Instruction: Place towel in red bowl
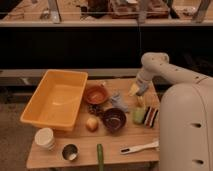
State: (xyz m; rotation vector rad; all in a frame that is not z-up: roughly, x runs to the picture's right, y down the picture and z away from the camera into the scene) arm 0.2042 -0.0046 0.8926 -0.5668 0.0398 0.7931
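Note:
The red bowl (96, 94) stands near the middle of the wooden table (125, 137), just right of a yellow bin. The towel (119, 101) is a small crumpled grey-blue cloth lying on the table right of the red bowl. My gripper (136, 91) hangs from the white arm (155, 65) above the table, a little right of and above the towel, apart from the red bowl. A yellowish piece shows at the gripper's tip.
A large yellow bin (55, 99) takes up the left. A dark bowl (114, 120), a round fruit (92, 124), a green sponge (138, 116), a striped item (150, 117), a white brush (140, 147), a cucumber (100, 157), a metal cup (70, 152) and white cups (45, 138) lie around.

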